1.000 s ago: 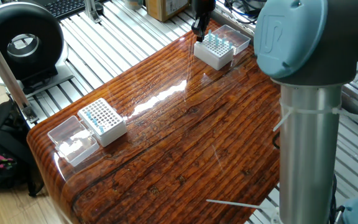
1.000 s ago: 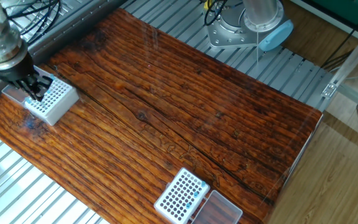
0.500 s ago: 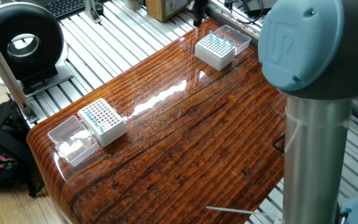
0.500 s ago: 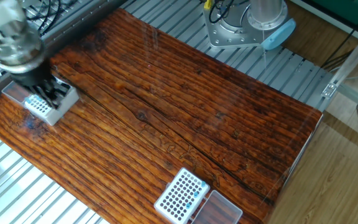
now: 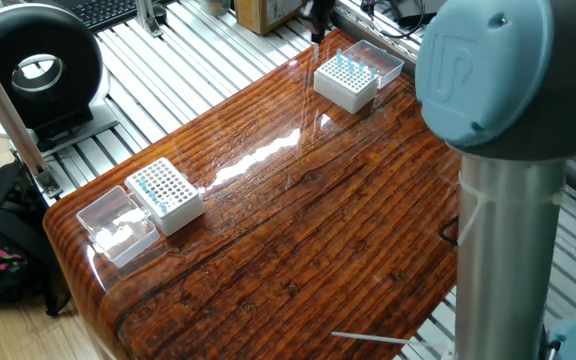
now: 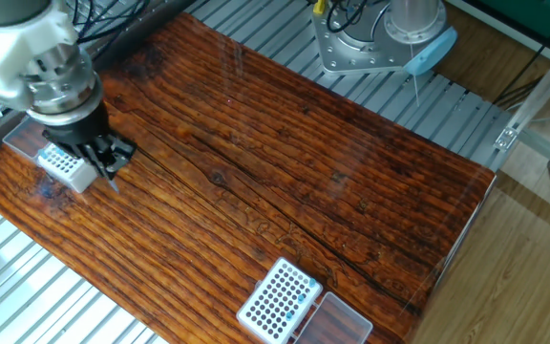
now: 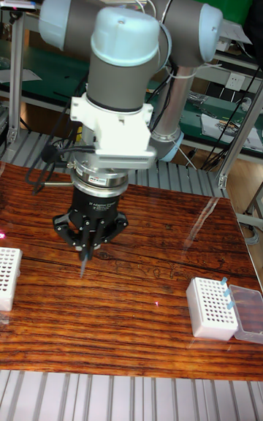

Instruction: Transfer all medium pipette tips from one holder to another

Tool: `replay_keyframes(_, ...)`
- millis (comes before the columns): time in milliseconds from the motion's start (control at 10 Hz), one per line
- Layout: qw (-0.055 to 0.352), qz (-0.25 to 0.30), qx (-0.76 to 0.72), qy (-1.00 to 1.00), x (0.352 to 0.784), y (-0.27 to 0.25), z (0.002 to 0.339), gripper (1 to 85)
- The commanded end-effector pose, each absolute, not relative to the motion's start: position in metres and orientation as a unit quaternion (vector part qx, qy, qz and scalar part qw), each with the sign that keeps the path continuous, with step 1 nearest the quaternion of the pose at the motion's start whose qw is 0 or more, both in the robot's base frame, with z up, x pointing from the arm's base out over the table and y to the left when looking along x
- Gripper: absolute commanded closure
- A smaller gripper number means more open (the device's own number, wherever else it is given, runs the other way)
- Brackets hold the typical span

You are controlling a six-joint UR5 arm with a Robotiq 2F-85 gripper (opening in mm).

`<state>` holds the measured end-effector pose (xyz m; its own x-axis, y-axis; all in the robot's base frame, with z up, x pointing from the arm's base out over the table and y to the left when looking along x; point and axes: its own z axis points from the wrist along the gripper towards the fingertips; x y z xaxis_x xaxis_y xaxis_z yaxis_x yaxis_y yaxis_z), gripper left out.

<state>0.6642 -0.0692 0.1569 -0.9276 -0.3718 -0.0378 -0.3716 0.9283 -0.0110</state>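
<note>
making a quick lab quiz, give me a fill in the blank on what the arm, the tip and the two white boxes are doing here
1. The tool holds one slender ____ pointing down.
2. The tool hangs over the ____ table, between the boxes.
3. The white box away from the tool has a few ____-topped tips along one edge.
4. Beside each white box lies a clear ____.

Missing words: pipette tip; wooden; blue; lid

I'm looking at an arm (image 7: 124,48) built of silver-grey tubes with rounded light-blue joint caps, one of them carrying a raised logo. I'm seeing a white blocky plate below the wrist, then a ribbed metallic collar and a black gripper (image 7: 85,242) with dark fingers (image 7: 73,234), and black cables are trailing off beside the wrist.
</note>
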Motion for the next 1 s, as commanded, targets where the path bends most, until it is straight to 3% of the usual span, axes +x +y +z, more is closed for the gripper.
replay_keyframes(0, 0.049, -0.014, -0.24, 0.969, 0.679, -0.069, 0.159, 84.3)
replay_keyframes(500, 0.036, 0.004, -0.143, 0.989, 0.696, 0.058, 0.184, 84.3)
replay_keyframes(900, 0.069, 0.04, -0.064, 0.995, 0.683, 0.128, 0.168, 84.3)
